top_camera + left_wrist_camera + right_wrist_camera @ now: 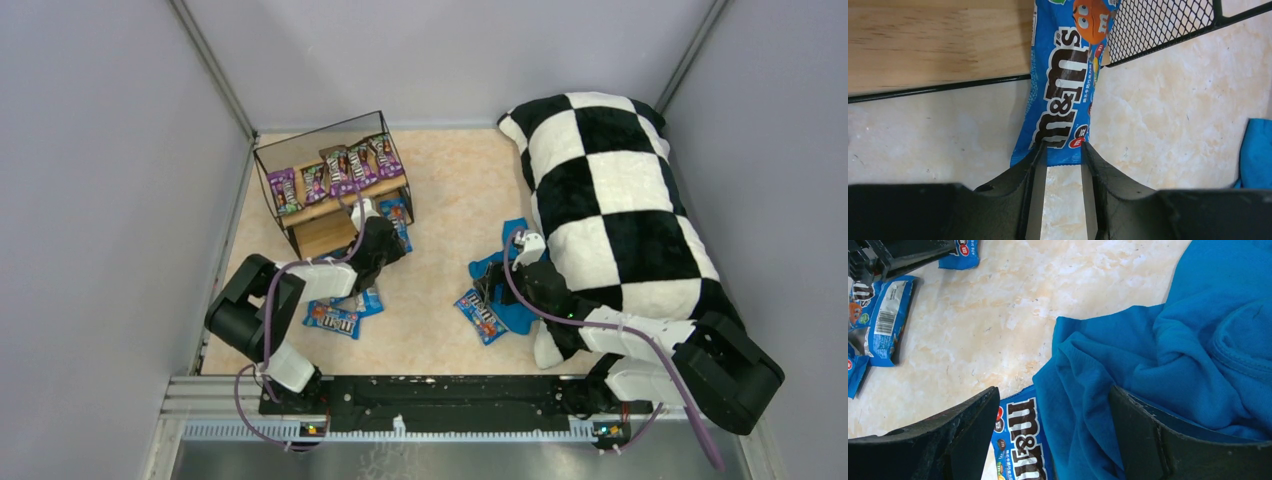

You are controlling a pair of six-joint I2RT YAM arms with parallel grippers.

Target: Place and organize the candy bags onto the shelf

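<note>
At the left, a blue candy bag [1063,90] lies across the lower wire edge of the shelf [923,45], its tail over the worktop [1173,100] between the narrowed jaws of the left tool [1060,150]. A firm clamp cannot be told. Let go so, it could slide off. At the right, the right tool [1053,392] is held agape over the blue cloth [1173,340], which might be snagged with the half-covered bag [1020,440]. Only overhead are the purple bags [340,170] shown, ranked on the upper board.

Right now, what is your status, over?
Left fingers release blue M&M's bag at shelf. Right fingers open over blue cloth. Cloth covers part of another bag.
</note>
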